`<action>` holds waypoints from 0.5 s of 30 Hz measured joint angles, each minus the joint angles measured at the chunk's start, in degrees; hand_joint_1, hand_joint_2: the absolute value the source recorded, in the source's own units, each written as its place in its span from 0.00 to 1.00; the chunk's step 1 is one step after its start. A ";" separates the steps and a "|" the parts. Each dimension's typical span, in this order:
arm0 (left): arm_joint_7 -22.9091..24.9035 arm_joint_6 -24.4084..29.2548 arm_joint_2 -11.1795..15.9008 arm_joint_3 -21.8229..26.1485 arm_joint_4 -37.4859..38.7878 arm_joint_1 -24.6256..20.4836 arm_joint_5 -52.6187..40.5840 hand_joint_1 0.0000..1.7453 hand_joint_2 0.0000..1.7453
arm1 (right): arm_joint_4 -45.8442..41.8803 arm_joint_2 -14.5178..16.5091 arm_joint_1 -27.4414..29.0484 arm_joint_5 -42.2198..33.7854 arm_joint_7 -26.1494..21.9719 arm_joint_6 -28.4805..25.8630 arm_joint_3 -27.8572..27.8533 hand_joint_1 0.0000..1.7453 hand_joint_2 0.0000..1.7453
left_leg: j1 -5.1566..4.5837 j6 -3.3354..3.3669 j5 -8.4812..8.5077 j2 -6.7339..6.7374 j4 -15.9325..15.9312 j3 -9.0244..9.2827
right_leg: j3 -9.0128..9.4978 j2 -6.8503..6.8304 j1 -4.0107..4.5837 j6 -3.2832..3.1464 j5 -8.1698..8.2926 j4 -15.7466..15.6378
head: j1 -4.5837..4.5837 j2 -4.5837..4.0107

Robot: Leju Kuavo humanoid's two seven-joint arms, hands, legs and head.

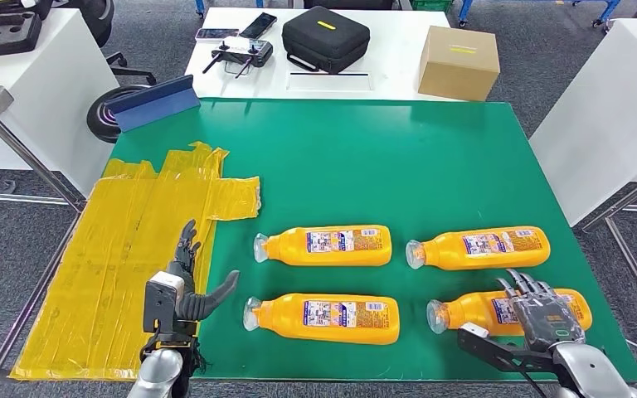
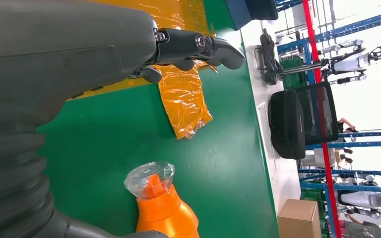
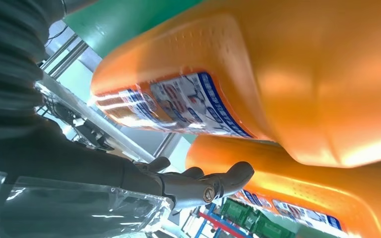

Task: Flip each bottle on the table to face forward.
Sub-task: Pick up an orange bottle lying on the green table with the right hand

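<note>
Bottles, four of them, orange with clear caps, lie on their sides on the green table mat (image 1: 365, 157) in my head view, caps pointing left, printed labels up. Far left bottle (image 1: 323, 245), far right bottle (image 1: 479, 248), near left bottle (image 1: 323, 318), near right bottle (image 1: 510, 312). My right hand (image 1: 539, 305) sits over the body of the near right bottle, fingers laid across it toward the far side; I cannot tell from here whether they grip it. My left hand (image 1: 187, 282) hovers at the near left of the mat, beside the yellow plastic sheet (image 1: 133, 249), fingers spread, holding nothing. Beyond the mat, a white table carries a black case (image 1: 325, 39), a cardboard box (image 1: 458, 62) and a controller (image 1: 242, 55).

Left wrist view: left hand fingers (image 2: 198, 45) are extended above the mat with nothing between them. The clear cap and neck of one orange bottle (image 2: 161, 206) lie just beside the hand, apart from it.

Right wrist view: the near right bottle (image 3: 278, 74) is very close, label visible, with a second bottle (image 3: 297, 188) behind it. The right hand's fingers (image 3: 203, 183) are partly curled, near the bottle; contact is unclear.
</note>
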 joint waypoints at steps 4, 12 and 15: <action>0.01 0.01 0.00 0.01 0.00 0.00 0.01 0.00 1.00 | 1.79 -0.02 -0.65 -0.01 -0.90 -0.14 -0.19 0.00 1.00 | 0.00 0.00 0.00 0.00 0.00 0.00 | 0.00 0.00 0.00 0.00 0.00 0.00 | 0.01 0.00; 0.01 0.01 -0.05 0.03 0.03 -0.03 0.11 0.00 1.00 | 3.40 -0.77 -0.78 -0.30 -1.82 -0.04 -1.16 0.00 1.00 | 0.00 0.00 0.00 0.00 0.00 -0.01 | 0.00 0.00 -0.01 0.00 0.00 0.00 | 0.01 0.00; 0.01 -0.02 -0.17 0.03 0.10 -0.09 0.27 0.00 1.00 | 3.83 -1.29 -1.08 -0.45 -2.23 0.21 -1.48 0.00 1.00 | -0.01 0.00 0.00 0.00 0.00 0.00 | 0.00 0.00 -0.01 0.00 0.00 0.00 | 0.01 0.00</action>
